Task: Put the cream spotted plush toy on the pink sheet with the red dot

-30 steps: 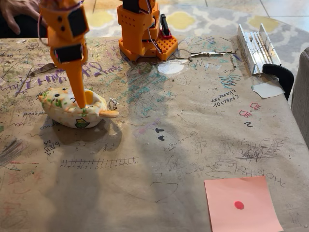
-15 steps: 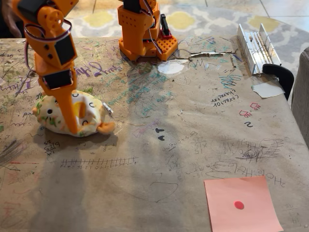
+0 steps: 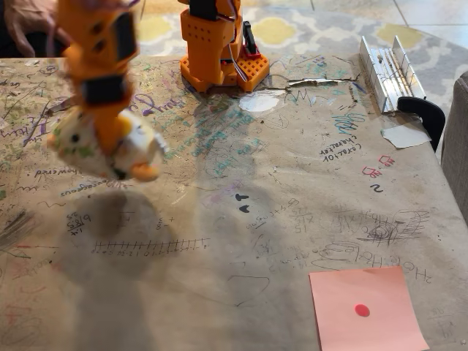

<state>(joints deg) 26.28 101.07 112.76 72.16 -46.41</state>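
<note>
The cream spotted plush toy (image 3: 80, 146) hangs above the table at the left of the fixed view, blurred by motion, its orange nub pointing right. My orange gripper (image 3: 110, 139) comes down from above and is shut on the plush, one finger (image 3: 110, 131) across its front. The toy's shadow lies on the paper below it. The pink sheet with the red dot (image 3: 365, 308) lies flat at the bottom right, far from the plush and the gripper.
The arm's orange base (image 3: 216, 47) stands at the back centre. A metal rail (image 3: 386, 69) and a dark chair arm (image 3: 423, 113) sit at the right edge. White paper scraps (image 3: 259, 101) lie on the scribbled brown table cover (image 3: 241, 219). A person's hand (image 3: 29, 22) shows top left.
The gripper closed on the plush and lifted it off the table. The toy now hangs higher, with its shadow apart beneath it.
</note>
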